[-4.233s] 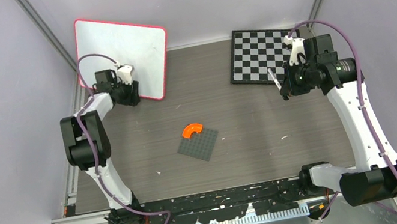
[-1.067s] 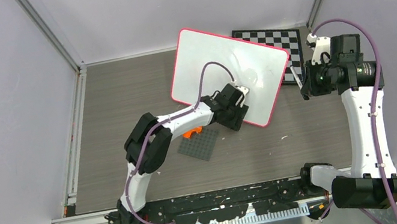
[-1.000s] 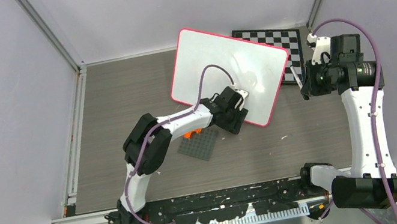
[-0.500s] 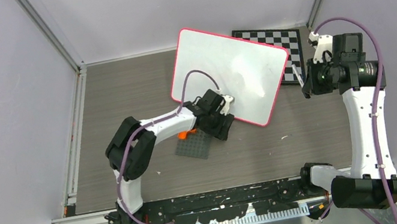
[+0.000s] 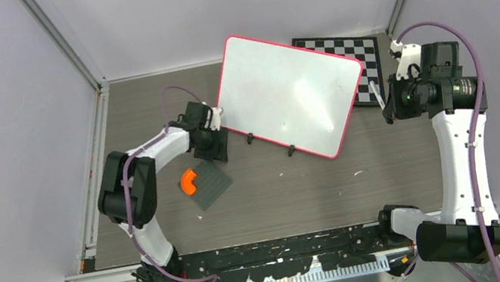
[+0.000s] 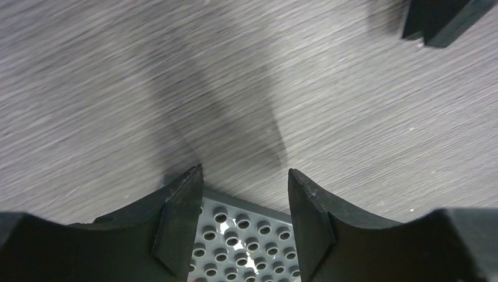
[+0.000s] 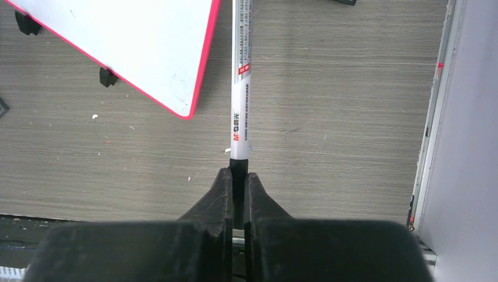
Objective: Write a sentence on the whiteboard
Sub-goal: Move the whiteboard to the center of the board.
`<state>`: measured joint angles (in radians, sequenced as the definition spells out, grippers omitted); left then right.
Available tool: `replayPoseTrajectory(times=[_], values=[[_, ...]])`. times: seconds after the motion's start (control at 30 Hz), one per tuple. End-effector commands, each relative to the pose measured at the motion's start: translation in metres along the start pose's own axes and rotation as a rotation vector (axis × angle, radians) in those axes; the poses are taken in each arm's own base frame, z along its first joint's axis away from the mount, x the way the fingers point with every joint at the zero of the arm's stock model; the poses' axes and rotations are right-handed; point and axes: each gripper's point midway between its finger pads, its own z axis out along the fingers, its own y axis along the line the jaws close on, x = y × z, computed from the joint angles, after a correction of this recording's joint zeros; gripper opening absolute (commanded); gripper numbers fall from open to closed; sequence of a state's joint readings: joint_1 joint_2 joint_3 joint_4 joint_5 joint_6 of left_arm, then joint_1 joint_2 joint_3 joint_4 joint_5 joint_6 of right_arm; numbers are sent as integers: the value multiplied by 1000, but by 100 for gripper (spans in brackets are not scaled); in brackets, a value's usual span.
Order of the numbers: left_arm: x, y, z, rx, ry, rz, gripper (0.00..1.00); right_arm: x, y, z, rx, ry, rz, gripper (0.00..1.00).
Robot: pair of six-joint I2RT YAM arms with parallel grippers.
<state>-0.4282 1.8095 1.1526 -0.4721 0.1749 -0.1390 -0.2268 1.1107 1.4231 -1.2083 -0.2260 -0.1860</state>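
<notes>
The whiteboard (image 5: 289, 96) is sitting blank toward the back of the bench (image 5: 361, 183), one corner over the chessboard (image 5: 364, 53). The right claw (image 7: 239, 176) is clamping a marker (image 7: 239, 100) beside its edge; the left claw (image 6: 244, 194) is hanging half open, empty. Writing is probably calling for light, even pressure.

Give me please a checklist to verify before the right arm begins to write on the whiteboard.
1. Marker gripped by right end effector: ok, shut on its dark end.
2. Marker tip uncapped: cannot tell, it runs out of the wrist view.
3. Whiteboard blank and uncovered: ok.
4. Left end effector clear of the board: ok, open, empty, above the grey studded plate.
5. Board steady: cannot tell; one corner covers part of the chessboard.
</notes>
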Motion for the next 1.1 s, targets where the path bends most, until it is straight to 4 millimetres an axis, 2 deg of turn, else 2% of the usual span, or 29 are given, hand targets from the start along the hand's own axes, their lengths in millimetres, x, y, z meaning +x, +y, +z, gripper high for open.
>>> replayPoseTrajectory(times=[0.0, 0.17, 0.27, 0.43, 0.53, 0.63, 0.73, 0.87, 1.07], values=[[-25, -1, -23, 13, -133, 92, 56, -2, -3, -6, 13, -16, -15, 0], [-70, -30, -34, 28, -260, 150, 57, 1, -4, -3, 12, -5, -4, 0], [-87, -48, -25, 51, -277, 156, 57, 7, -5, 2, 8, 16, 11, 0], [-103, -74, -8, 64, -296, 189, 56, 18, -11, 12, 11, 57, 37, 0], [-110, -79, 2, 45, -301, 187, 53, 20, -12, 13, 12, 62, 40, 0], [-119, -69, 10, -17, -307, 157, 49, 22, -14, 12, 20, 62, 39, 0], [-115, -67, 15, -39, -291, 141, 45, 25, -16, 13, 23, 68, 40, 0], [-98, -72, 22, -65, -262, 145, 35, 34, -17, 18, 14, 94, 50, 0], [-68, -83, 19, -57, -220, 39, 7, 59, -20, 34, 6, 160, 74, 0]])
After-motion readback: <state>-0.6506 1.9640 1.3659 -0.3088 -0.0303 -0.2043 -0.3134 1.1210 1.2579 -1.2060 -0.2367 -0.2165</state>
